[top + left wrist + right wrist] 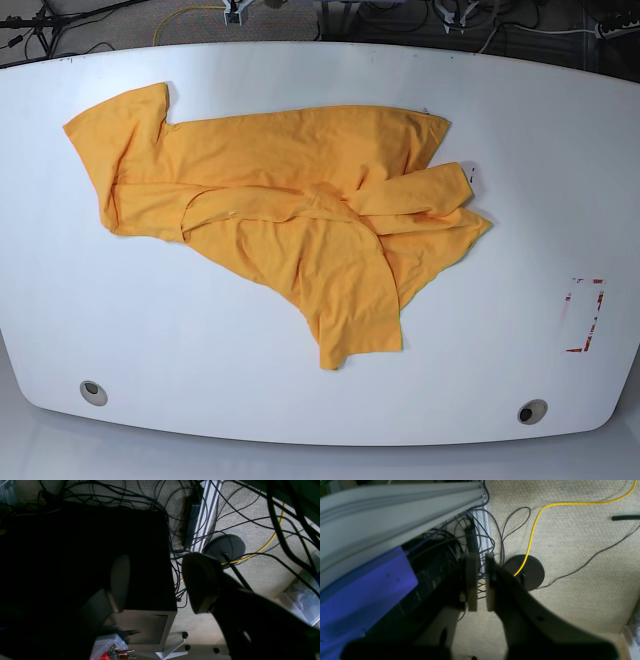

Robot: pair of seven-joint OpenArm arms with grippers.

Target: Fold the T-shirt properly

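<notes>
In the base view, a round metal-rimmed cable hole (93,393) lies near the lower left corner of the white, round-cornered desk (250,410). The orange-yellow cloth T-shirt (270,150) rests on the desk, from the left side across the middle, creased and partly overlapped (its front print cannot be made out). One pointed portion rises at its upper left; another section extends downward at centre, and layered flaps project at right. Beyond the far edge, a yellow cable (180,16) curves beside the right tool (481,582), whose dark fingers stand slightly apart with a narrow gap. Farther right, the left tool (156,583) is also beyond that edge, its dark fingers widely parted, with nothing between them. A second round cable hole (533,411) occupies the lower right, and broken red markings (597,315) lie above and to the right of it.
</notes>
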